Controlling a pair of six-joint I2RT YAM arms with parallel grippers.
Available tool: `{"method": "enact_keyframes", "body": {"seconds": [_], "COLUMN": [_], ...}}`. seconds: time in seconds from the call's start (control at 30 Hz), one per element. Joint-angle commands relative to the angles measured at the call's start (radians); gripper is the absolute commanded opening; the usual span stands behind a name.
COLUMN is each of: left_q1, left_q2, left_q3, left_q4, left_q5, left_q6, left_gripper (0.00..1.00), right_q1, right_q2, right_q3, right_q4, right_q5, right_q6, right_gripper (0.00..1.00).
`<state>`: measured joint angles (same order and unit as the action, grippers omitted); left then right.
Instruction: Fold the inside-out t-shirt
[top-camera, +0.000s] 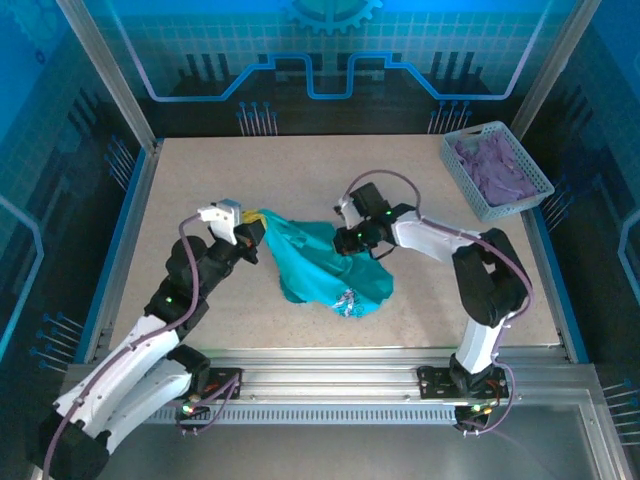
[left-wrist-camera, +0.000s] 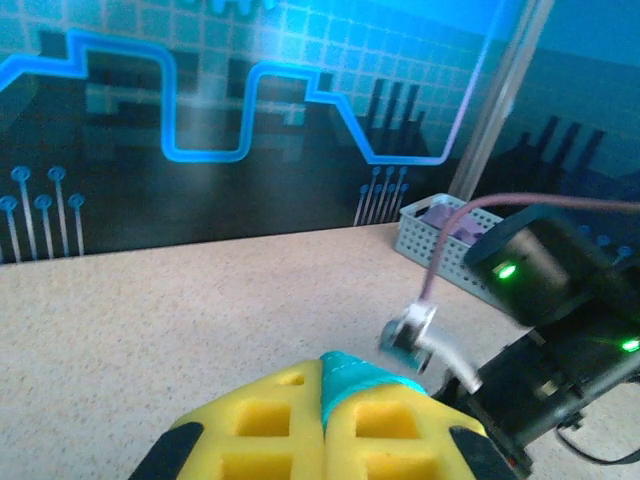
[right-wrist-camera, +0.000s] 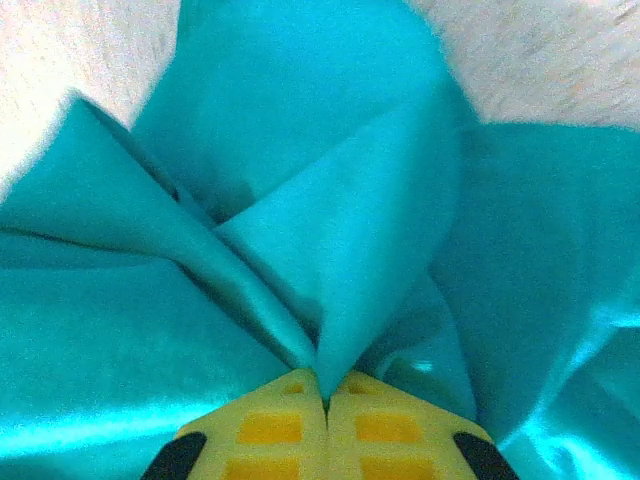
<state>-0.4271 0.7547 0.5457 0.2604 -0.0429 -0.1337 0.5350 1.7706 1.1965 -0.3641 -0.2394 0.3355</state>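
The teal-green inside-out t-shirt (top-camera: 325, 265) lies bunched in the middle of the table, a pale print at its near edge. My left gripper (top-camera: 256, 222) is shut on its left end; in the left wrist view a stitched teal hem (left-wrist-camera: 362, 378) pokes out between the yellow pads, with my left gripper (left-wrist-camera: 325, 400) lifted above the tabletop. My right gripper (top-camera: 347, 238) is shut on the shirt's right upper part. In the right wrist view a fold of teal cloth (right-wrist-camera: 340, 270) runs into my right gripper (right-wrist-camera: 325, 385), and folds of the shirt spread all round it.
A grey basket (top-camera: 497, 170) of purple cloth stands at the back right corner; the basket (left-wrist-camera: 440, 235) also appears beyond the right arm in the left wrist view. Bare tabletop (top-camera: 250, 165) stretches behind the shirt. Metal frame posts rise at the back corners.
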Motion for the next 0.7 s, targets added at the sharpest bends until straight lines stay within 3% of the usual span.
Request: {"method": "enact_keyframes", "body": {"seconds": [0.0, 0.17, 0.37, 0.43, 0.53, 0.67], "left_q1": [0.018, 0.072, 0.135, 0.14, 0.142, 0.142], "left_q2": [0.051, 0.145, 0.16, 0.151, 0.12, 0.068], "left_q3": [0.079, 0.248, 0.359, 0.337, 0.257, 0.146], "left_q4": [0.08, 0.167, 0.122, 0.083, 0.025, -0.084], "left_q5": [-0.085, -0.09, -0.053, -0.045, -0.022, 0.013], "left_q6": [-0.057, -0.075, -0.083, -0.089, -0.121, -0.142], "left_gripper": [0.0, 0.0, 0.0, 0.0, 0.0, 0.0], "right_q1": [-0.082, -0.149, -0.103, -0.033, 0.07, 0.074], "right_q2": [-0.161, -0.391, -0.635, -0.674, -0.67, -0.641], "right_q3": [0.062, 0.047, -0.163, -0.265, -0.393, -0.447], "right_q4": [0.099, 0.179, 0.212, 0.223, 0.215, 0.186], "right_q5": [0.009, 0.138, 0.313, 0.374, 0.453, 0.451], "right_q6": [0.017, -0.009, -0.061, -0.072, -0.071, -0.023], "right_gripper": [0.0, 0.0, 0.02, 0.11, 0.37, 0.48]}}
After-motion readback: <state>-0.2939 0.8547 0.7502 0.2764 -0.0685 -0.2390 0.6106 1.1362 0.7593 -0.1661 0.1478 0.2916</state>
